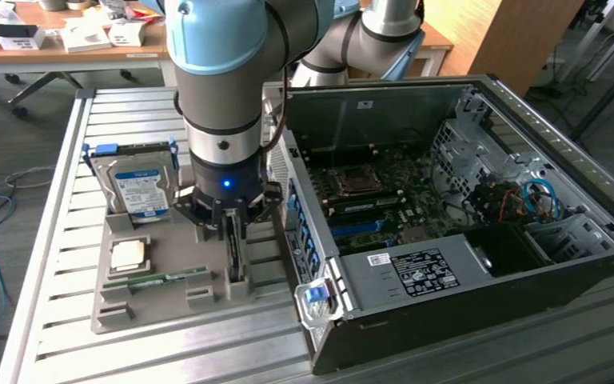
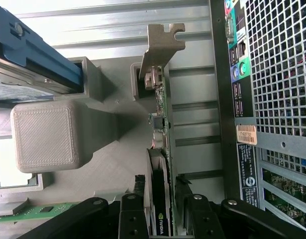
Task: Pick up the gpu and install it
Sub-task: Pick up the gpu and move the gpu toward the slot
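The gpu [image 1: 236,254] stands on edge in a slot of the grey holder [image 1: 157,302], at the side nearest the computer case. In the wrist view the gpu [image 2: 160,124] runs away from me as a thin green card, with its silver end bracket [image 2: 162,47] at the far end and its black fan face close by. My gripper [image 1: 233,222] has come straight down over it. The gripper [image 2: 160,206] has one black finger [image 2: 185,199] on each side of the card, both pressed against its faces. The card still sits in its slot.
The holder also carries a hard drive [image 1: 141,192] with a blue-white label, a square processor [image 1: 128,254] and a narrow memory stick [image 1: 157,280]. The open computer case [image 1: 446,272] lies just to the exterior view's right, motherboard [image 1: 382,200] exposed. Its rear panel [image 2: 277,74] is close beside the card.
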{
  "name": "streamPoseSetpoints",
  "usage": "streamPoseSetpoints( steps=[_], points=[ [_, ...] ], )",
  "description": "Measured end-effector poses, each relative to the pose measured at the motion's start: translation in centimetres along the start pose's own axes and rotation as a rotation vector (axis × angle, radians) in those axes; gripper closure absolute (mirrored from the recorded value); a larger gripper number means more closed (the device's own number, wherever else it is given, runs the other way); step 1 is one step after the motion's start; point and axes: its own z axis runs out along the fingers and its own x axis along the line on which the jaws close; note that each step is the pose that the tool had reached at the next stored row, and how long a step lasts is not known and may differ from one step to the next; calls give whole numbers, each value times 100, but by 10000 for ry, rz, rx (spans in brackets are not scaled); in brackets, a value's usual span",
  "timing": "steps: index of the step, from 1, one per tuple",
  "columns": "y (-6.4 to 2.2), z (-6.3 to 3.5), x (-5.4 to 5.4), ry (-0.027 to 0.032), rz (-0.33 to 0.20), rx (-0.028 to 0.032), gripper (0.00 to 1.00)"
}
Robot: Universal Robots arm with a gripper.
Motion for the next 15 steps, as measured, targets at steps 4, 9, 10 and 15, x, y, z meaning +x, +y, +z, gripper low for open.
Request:
streamPoseSetpoints(
  steps=[4,9,10,15],
  points=[
    [0,5,0,0,0,0,62],
    [-2,19,0,0,1,0,62],
    [-2,19,0,1,1,1,62],
    [-2,21,0,0,0,0,62]
  ],
)
